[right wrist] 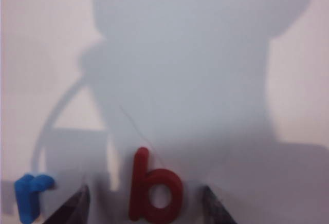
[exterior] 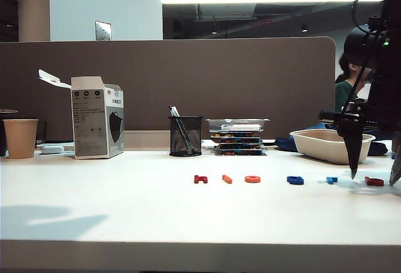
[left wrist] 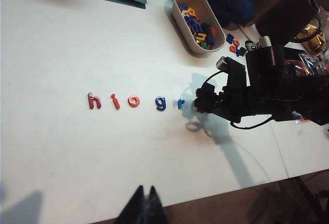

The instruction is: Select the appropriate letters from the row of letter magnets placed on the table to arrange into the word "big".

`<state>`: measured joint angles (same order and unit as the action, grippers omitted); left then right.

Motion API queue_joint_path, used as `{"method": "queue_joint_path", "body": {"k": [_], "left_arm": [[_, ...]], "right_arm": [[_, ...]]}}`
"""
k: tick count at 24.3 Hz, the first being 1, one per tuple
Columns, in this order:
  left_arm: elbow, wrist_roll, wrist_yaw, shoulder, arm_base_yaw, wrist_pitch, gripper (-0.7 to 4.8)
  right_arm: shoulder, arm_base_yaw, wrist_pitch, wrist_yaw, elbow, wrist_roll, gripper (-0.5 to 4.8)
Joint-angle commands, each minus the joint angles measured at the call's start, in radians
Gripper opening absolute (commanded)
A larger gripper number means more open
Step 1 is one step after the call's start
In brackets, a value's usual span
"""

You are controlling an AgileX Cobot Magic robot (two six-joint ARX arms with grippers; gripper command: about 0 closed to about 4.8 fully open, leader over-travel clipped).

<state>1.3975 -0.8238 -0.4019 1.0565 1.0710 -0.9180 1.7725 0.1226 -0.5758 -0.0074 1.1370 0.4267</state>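
Observation:
On the white table (exterior: 125,204) the row of letter magnets runs dark red "h" (exterior: 200,179), orange-red "i" (exterior: 227,178), orange ring (exterior: 252,178), dark blue "g" (exterior: 295,180), light blue "r" (exterior: 331,180) and red "b" (exterior: 374,181). My right gripper (exterior: 374,174) stands open just above the table, one finger on each side of the "b" (right wrist: 154,190), not touching it. The "r" (right wrist: 31,196) lies just outside one finger (right wrist: 77,206). In the left wrist view the "i" (left wrist: 115,101) and "g" (left wrist: 161,103) show, and my left gripper (left wrist: 145,192) is shut and empty above the table's front edge.
A beige oval bowl (exterior: 329,144) with spare letters (left wrist: 198,26) stands behind the right gripper. At the back are a stack of trays (exterior: 238,136), a black mesh pen holder (exterior: 185,135), a white carton (exterior: 95,118) and a paper cup (exterior: 20,138).

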Motion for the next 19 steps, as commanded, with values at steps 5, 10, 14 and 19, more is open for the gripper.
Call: {"method": "queue_joint_path", "body": {"k": [5, 10, 14, 19], "left_arm": [[0.003, 0.004, -0.004, -0.002, -0.001, 0.007, -0.05], [0.003, 0.004, -0.004, -0.002, -0.001, 0.007, -0.05], [0.003, 0.004, -0.004, -0.002, -0.001, 0.007, -0.05], [0.003, 0.004, -0.004, -0.002, -0.001, 0.007, -0.05]], "right_arm": [[0.018, 0.002, 0.009, 0.013, 0.001, 0.019, 2.79], [0.019, 0.006, -0.019, 0.013, 0.001, 0.019, 2.79], [0.020, 0.009, -0.045, 0.013, 0.001, 0.021, 2.78], [0.019, 0.010, -0.069, 0.012, 0.001, 0.043, 2.74]]}}
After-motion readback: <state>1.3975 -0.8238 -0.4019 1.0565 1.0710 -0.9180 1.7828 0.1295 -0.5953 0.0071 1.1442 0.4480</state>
